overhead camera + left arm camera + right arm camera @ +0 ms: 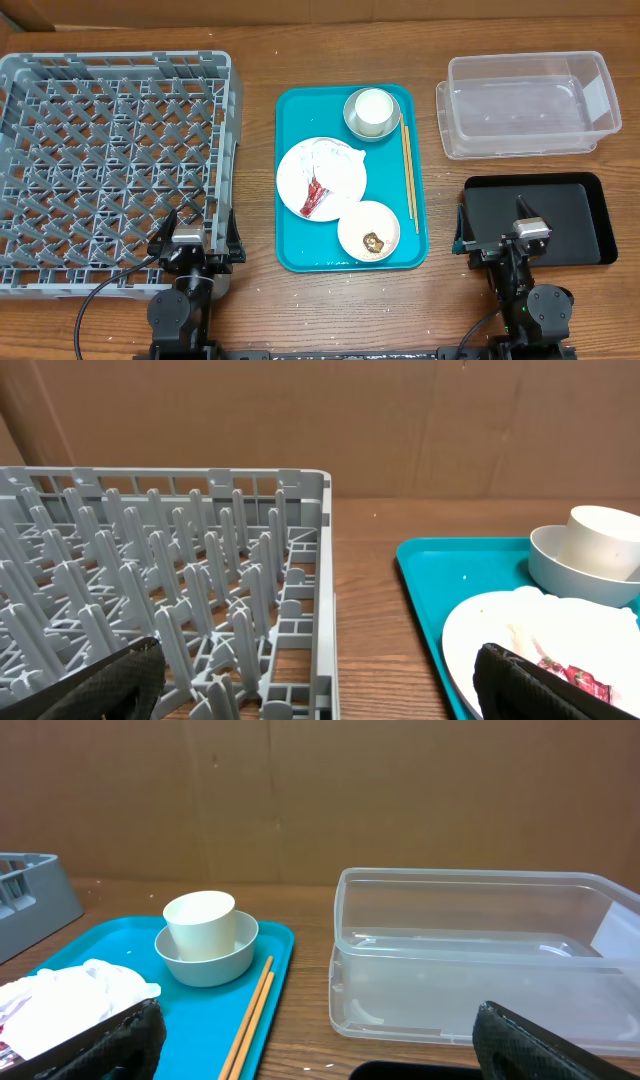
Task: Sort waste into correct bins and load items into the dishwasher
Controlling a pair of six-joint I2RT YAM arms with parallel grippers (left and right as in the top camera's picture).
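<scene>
A teal tray (296,110) in the middle holds a large white plate (296,172) with a crumpled white napkin (338,160) and a red wrapper (316,196). A small white dish (368,230) carries a brown food scrap (372,241). A small white cup (372,107) sits in a grey bowl (353,118). Wooden chopsticks (408,175) lie along the tray's right side. The grey dish rack (110,150) is at left. The clear tub (525,102) and black tray (555,215) are at right. My left gripper (190,222) and right gripper (500,222) are both open and empty near the front edge.
Brown cardboard walls stand behind the table. A few white rice grains (405,1042) lie on the wood between the teal tray (130,950) and the clear tub (480,960). Bare wood shows between the rack (200,580) and the teal tray (425,600).
</scene>
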